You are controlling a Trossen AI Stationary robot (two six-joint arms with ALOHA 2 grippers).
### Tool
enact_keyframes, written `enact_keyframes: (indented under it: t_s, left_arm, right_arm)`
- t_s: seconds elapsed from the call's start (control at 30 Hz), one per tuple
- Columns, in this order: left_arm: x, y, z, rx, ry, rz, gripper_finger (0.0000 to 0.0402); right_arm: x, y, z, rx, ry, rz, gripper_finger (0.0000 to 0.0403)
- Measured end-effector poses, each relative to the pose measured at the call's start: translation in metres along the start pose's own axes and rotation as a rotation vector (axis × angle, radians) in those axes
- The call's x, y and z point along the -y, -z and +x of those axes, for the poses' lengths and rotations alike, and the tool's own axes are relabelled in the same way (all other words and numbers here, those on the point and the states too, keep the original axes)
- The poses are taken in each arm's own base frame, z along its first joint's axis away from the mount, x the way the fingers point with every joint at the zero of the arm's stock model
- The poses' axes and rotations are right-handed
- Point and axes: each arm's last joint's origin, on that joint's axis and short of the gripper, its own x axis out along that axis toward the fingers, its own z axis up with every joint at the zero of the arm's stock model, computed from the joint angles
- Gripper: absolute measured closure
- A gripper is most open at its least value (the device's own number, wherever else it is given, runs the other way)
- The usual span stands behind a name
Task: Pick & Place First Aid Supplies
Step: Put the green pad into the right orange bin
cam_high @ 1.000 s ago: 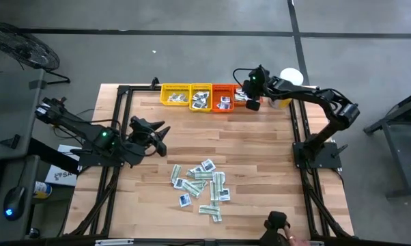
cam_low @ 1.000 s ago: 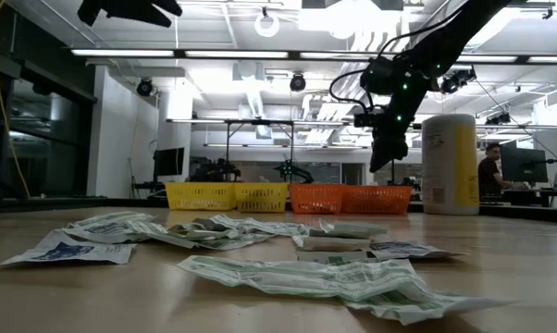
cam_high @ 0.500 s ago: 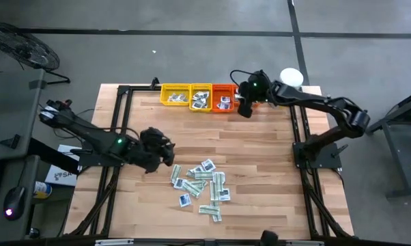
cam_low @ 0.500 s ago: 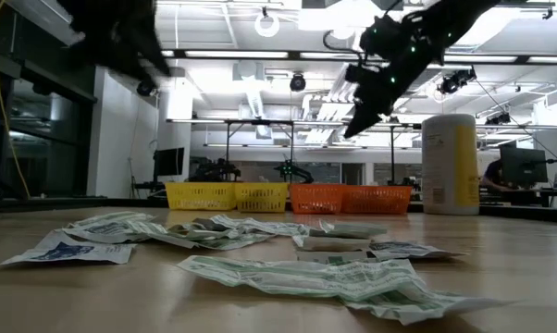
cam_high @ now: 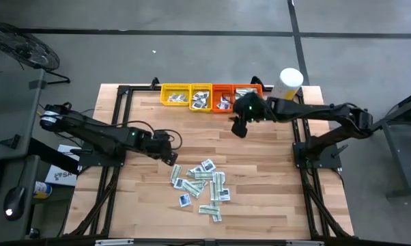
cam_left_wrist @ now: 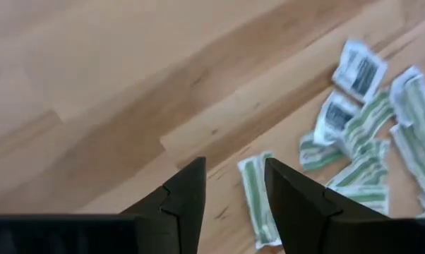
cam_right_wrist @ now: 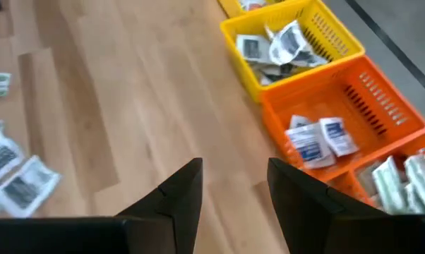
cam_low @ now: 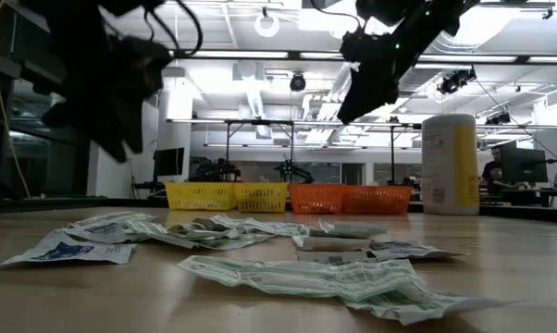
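My left end effector (cam_left_wrist: 232, 185) hangs spread and empty over the wooden surface (cam_high: 260, 171), just beside the pile of first aid packets (cam_high: 202, 186). My right end effector (cam_right_wrist: 234, 185), spread and empty too, hovers near the orange trays (cam_high: 234, 94).

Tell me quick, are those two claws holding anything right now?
Left gripper: open, empty, above the edge of the packets.
Right gripper: open, empty, over bare table near the trays.
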Motion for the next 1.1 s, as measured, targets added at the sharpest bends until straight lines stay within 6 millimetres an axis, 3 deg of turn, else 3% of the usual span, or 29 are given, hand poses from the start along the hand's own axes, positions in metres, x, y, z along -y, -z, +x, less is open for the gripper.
enact_keyframes:
  t_s: [0.33, 0.53, 0.9, 1.1]
  left_arm:
    - [-0.025, 0.022, 0.038, -0.088, 0.181, -0.068, 0.0257]
    - [-0.041, 0.031, 0.053, -0.106, 0.237, -0.12, 0.0257]
    - [-0.064, 0.044, 0.067, -0.098, 0.399, -0.145, 0.0255]
    - [-0.065, 0.044, 0.067, -0.089, 0.41, -0.147, 0.0209]
  right_arm:
    - [-0.059, 0.008, -0.014, 0.014, -0.077, 0.066, 0.0249]
    - [-0.084, 0.014, -0.021, 0.033, -0.067, 0.054, 0.0249]
    - [-0.097, 0.018, -0.026, 0.047, -0.056, 0.109, 0.0249]
    - [-0.096, 0.018, -0.026, 0.047, -0.055, 0.118, 0.0249]
